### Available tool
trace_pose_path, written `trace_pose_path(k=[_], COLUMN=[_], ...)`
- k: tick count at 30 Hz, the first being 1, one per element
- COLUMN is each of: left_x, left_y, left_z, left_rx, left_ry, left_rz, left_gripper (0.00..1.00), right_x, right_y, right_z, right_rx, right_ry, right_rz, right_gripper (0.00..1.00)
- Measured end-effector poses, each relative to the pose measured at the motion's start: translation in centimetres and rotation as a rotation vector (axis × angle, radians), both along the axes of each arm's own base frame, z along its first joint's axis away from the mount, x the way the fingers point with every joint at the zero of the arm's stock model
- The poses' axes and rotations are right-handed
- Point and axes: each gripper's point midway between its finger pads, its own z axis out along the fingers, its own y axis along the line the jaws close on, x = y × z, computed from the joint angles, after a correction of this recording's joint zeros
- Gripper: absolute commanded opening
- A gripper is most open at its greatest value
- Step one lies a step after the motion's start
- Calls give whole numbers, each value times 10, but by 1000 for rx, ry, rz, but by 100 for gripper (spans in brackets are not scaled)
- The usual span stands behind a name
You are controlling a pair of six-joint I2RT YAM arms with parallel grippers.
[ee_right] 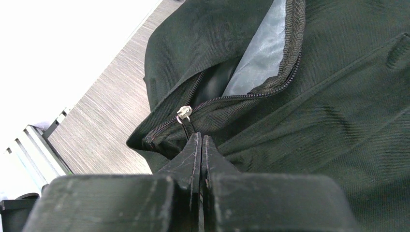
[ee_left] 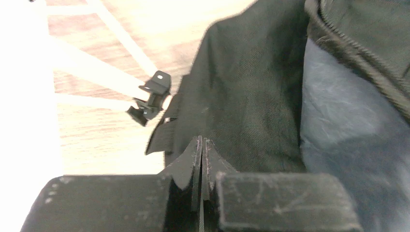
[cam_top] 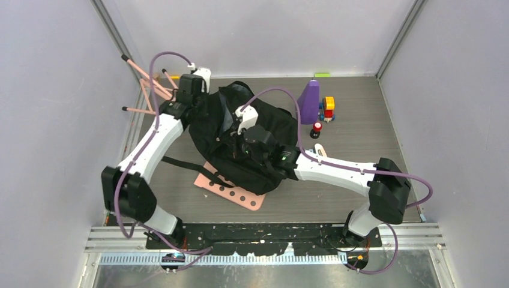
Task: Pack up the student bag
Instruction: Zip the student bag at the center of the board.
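Note:
The student bag [cam_top: 240, 141] is a large black backpack lying in the middle of the table, partly on a pink perforated board [cam_top: 243, 196]. My left gripper [cam_top: 193, 103] is at the bag's far left edge. In the left wrist view its jaws [ee_left: 201, 141] are closed on nothing, over the black fabric beside the grey lining [ee_left: 338, 125]. My right gripper [cam_top: 247, 148] is over the bag's middle. In the right wrist view its jaws [ee_right: 198, 137] are closed on the black pull under the silver zipper slider [ee_right: 183, 113]. The zipper is partly open and shows the lining [ee_right: 261, 58].
A purple block [cam_top: 310, 101], a stack of coloured toy blocks [cam_top: 328, 109] and a small red-topped item [cam_top: 316, 129] stand right of the bag. Pink sticks [cam_top: 144, 90] lie at the far left. A black strap buckle [ee_left: 152, 96] lies by the bag's left edge.

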Motion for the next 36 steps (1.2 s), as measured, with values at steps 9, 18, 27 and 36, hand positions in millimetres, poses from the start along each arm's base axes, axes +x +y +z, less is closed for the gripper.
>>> trace_pose_path(k=[9,18,27,36], left_x=[-32,-82,-103,-93], left_y=[-23,-54,-57,-64], left_z=[53,24,18,5], left_rx=[-170,-316,-271,-23], left_ry=[-74,120,175,180], left_rz=[-154,-294,-326,-309], left_gripper=[48,79,84,63], right_x=[-1,-2,-3,-4], right_y=[-8,-14,-14,-13], right_z=[1,0,-2,-3], right_rx=[-1,-7,-6,-1], right_ry=[-6,-5,0,9], right_rz=[-20,-30,-28,-28], right_gripper=[1,1,1,1])
